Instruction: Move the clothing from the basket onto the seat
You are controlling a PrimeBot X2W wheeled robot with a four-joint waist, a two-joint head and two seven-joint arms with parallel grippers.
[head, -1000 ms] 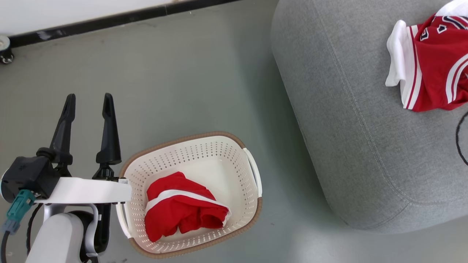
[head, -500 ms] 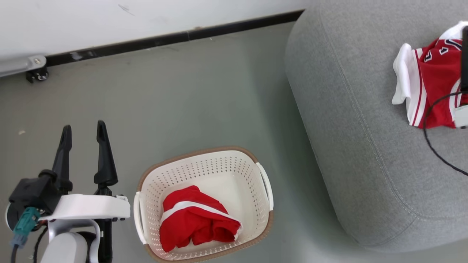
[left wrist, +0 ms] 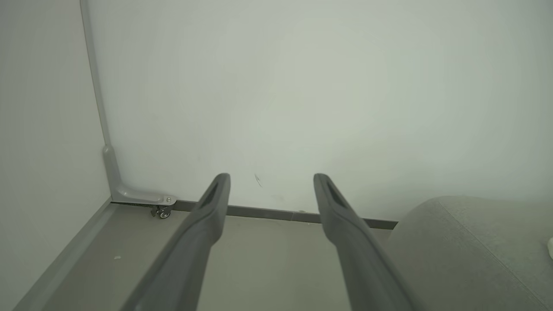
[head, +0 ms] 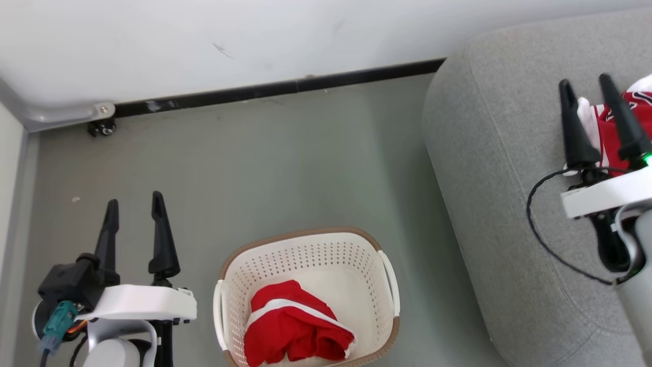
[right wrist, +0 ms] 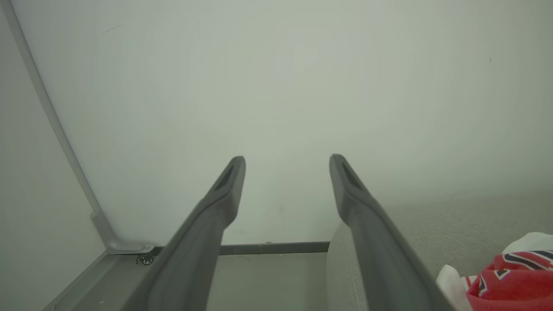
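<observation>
A crumpled red garment with a white stripe (head: 294, 329) lies inside the cream basket (head: 235, 285) on the floor, low in the head view. A second red and white garment with dark lettering (head: 611, 127) rests on the grey seat (head: 489, 153) at the right; its edge also shows in the right wrist view (right wrist: 510, 276). My left gripper (head: 135, 200) stands open and empty, left of the basket. My right gripper (head: 585, 80) hangs open and empty over the seat, in front of the second garment. Both wrist views show spread fingers (left wrist: 216, 194) (right wrist: 233, 177) facing the white wall.
A white wall with a dark baseboard (head: 275, 89) runs behind the floor. A grey metal frame foot with a small caster (head: 102, 127) sits in the left corner. A black cable (head: 540, 224) loops from my right wrist over the seat.
The head camera has tilted up, so basket and seat sit lower and more wall shows. My right gripper has come into view over the seat. Both grippers stay open.
</observation>
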